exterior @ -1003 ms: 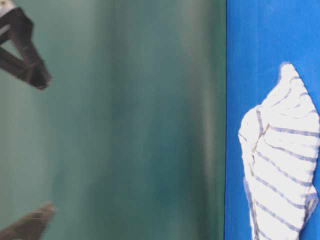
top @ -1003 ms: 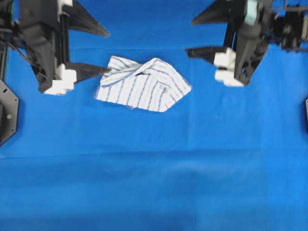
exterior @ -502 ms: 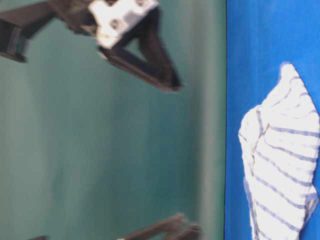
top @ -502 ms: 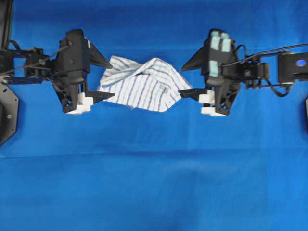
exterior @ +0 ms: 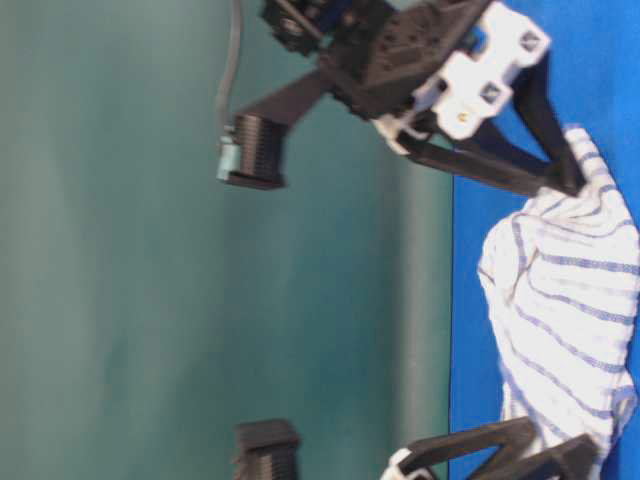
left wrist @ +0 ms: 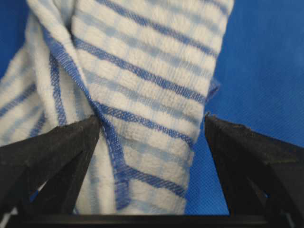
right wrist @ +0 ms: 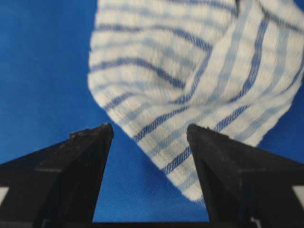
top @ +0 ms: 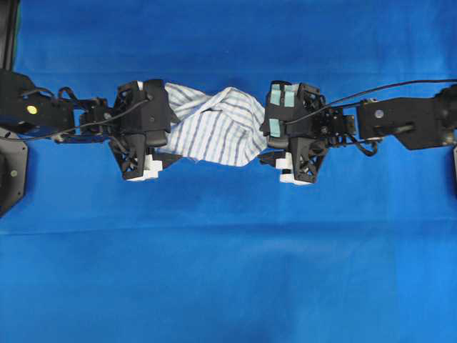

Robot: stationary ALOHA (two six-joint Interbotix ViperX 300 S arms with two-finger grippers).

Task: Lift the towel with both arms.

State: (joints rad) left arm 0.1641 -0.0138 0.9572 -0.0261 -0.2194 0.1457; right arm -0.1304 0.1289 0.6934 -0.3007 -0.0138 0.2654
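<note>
Status: approach looks done, grasp not started, lift not started.

Towel (top: 214, 125) lies crumpled on the blue tabletop (top: 228, 271), nearer the far edge than the near edge, roughly mid between left and right edges. It's bunched w/ a fold ridge running across the top; nothing raised off the cover as far as I can see.

Left pincer (left wrist: 152, 126): spread wide, straddling the towel's left end. In the wrist view a good band of cloth sits between the fingers (left wrist: 57, 147), one tip at a twisted hem, the other just beside the cloth edge. No pinch.

Right pincer (right wrist: 149, 130): also spread wide. Only the towel's right corner is between the tips; one finger (right wrist: 228, 161) overlaps the cloth edge, the other sits over bare blue cover. No pinch either.

Table-level view: one pincer (exterior: 555, 180) has its tips down at the towel's top fold, the second enters at the frame's bottom edge by the other end. Tips look low, at or v. near the tabletop; can't confirm contact w/ the cover.

Overhead: both arms in from opposite sides, left arm (top: 43, 118) and right arm (top: 400, 125), heads flanking the towel, so symmetric setup.

Left to do, imo: close both pincers on the cloth, then raise together. Right side has less fabric in the gap, so that's the weaker bite; slip risk there if it closes as is.
</note>
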